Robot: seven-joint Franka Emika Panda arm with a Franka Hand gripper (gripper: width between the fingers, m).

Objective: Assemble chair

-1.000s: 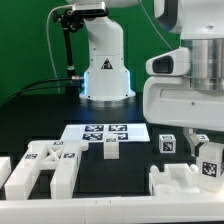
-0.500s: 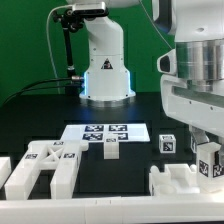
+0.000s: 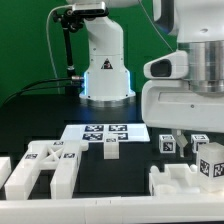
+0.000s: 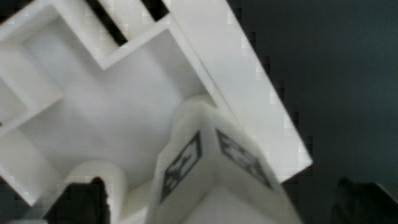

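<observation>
dark table (image 3: 30,112), chair leg (image 3: 212,162) upright

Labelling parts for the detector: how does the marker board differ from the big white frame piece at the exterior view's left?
The marker board is a thin flat sheet; the frame piece is thick, with open slots. The marker board lies mid-table; the frame piece sits nearer the camera. Tags cover much of the marker board; the frame piece is mostly bare white. Both are white, tagged and lying flat.
</observation>
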